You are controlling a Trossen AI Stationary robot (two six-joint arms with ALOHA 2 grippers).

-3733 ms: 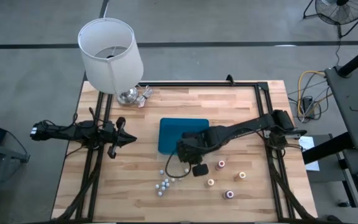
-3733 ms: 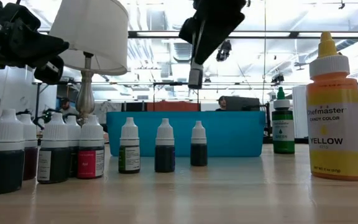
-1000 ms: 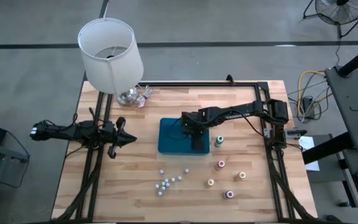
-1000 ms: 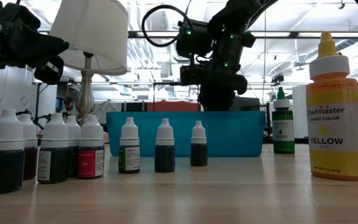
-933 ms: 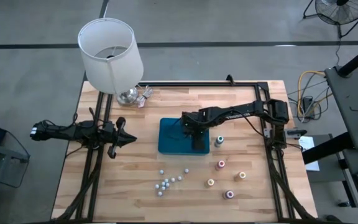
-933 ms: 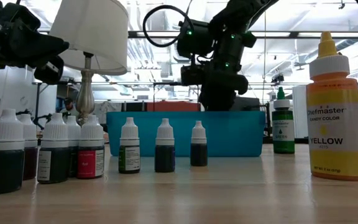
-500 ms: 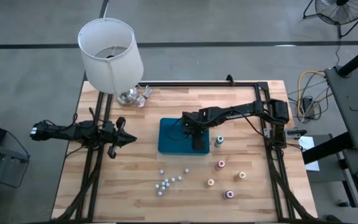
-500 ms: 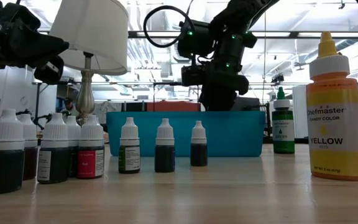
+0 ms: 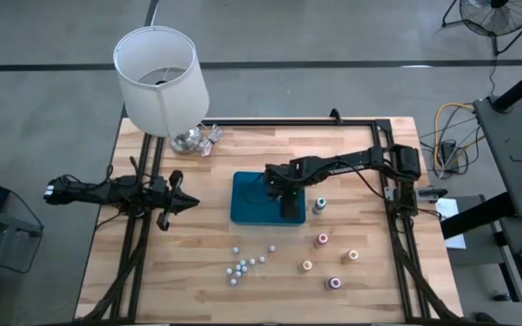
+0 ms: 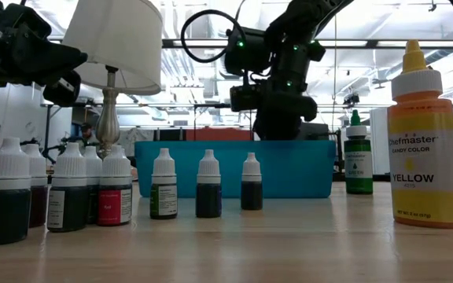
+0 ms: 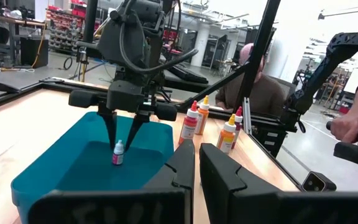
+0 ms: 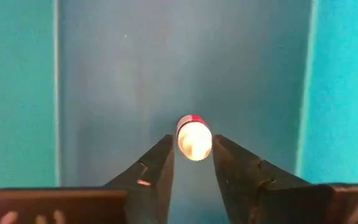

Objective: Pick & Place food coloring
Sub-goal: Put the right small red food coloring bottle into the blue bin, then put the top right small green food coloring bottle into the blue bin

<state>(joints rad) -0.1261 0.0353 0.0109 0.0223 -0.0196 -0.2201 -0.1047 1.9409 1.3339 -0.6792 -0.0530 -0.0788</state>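
Note:
A tiny food coloring bottle (image 12: pixel 194 138) with a white cap and a red band stands upright on the floor of the blue tray (image 9: pixel 246 196). My right gripper (image 12: pixel 193 144) points down into the tray, open. Its fingers stand close on either side of the bottle's cap (image 11: pixel 118 146), and a narrow gap shows on each side. More small white-capped bottles (image 9: pixel 243 263) stand in a cluster near the table's front. My left gripper (image 9: pixel 188 204) waits shut at the table's left, pointing level.
Several larger bottles with coloured tops (image 9: pixel 323 239) stand right of the tray, the green one (image 9: pixel 321 206) closest to it. A lamp with a white shade (image 9: pixel 161 81) stands at the far left corner. A person (image 11: pixel 253 74) sits beyond the table.

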